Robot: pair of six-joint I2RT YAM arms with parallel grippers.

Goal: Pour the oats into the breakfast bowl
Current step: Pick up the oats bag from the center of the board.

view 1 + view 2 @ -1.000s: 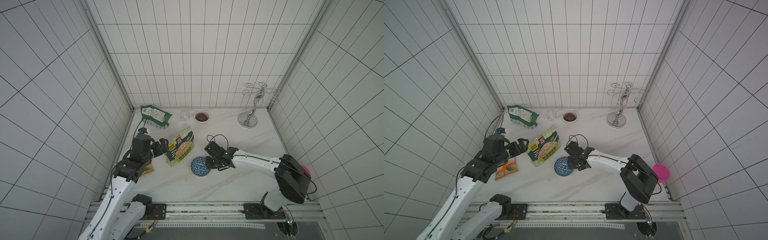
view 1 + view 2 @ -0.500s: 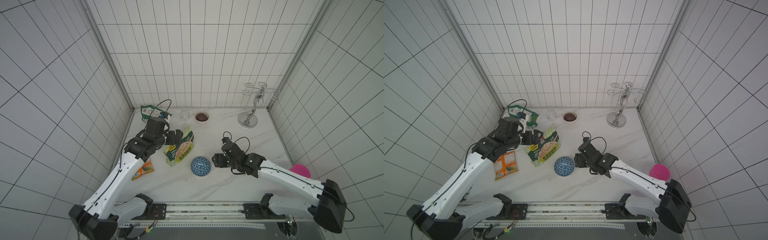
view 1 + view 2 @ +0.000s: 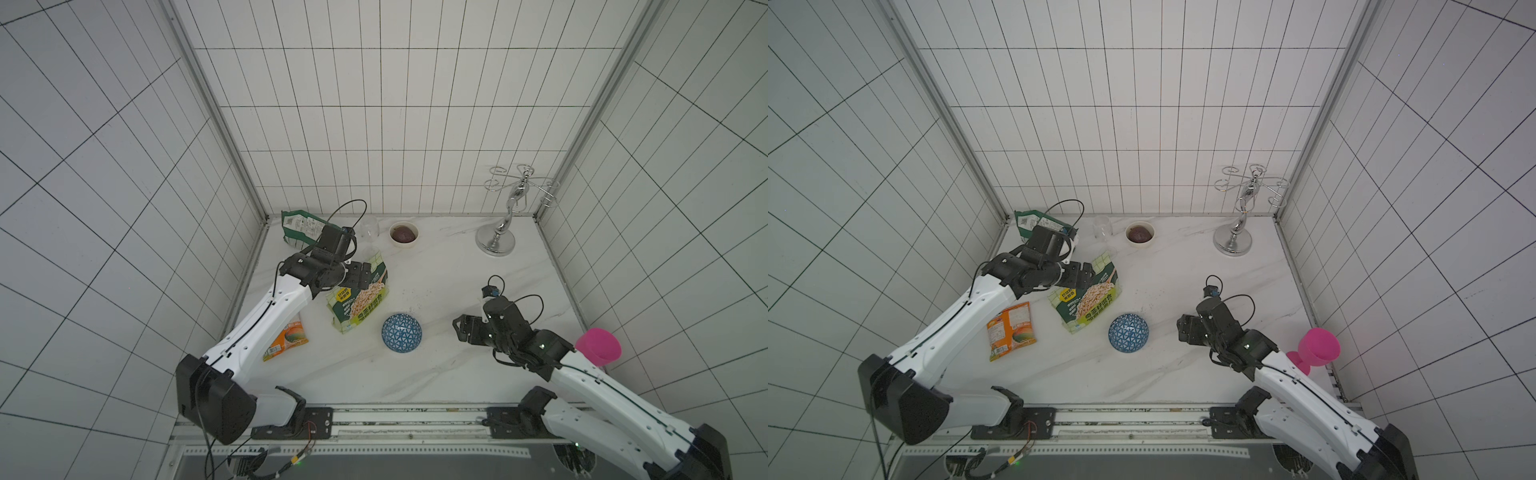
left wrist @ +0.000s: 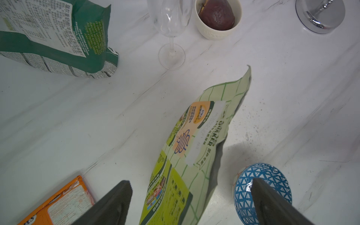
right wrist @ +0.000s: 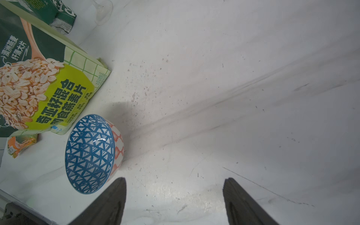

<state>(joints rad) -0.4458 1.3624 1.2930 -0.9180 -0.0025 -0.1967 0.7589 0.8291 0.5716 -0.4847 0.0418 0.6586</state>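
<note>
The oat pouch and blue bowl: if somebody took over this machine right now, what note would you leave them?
Left gripper: open, fingers either side of the oat pouch, not closed on it.
Right gripper: open, empty, beside the blue bowl.
The pouch rests on the table, with the bowl close by, nearer the robot's base.
Done: nothing poured; no oats show in the bowl.
Left: grip the pouch, lift it, tip it over the bowl.
</note>
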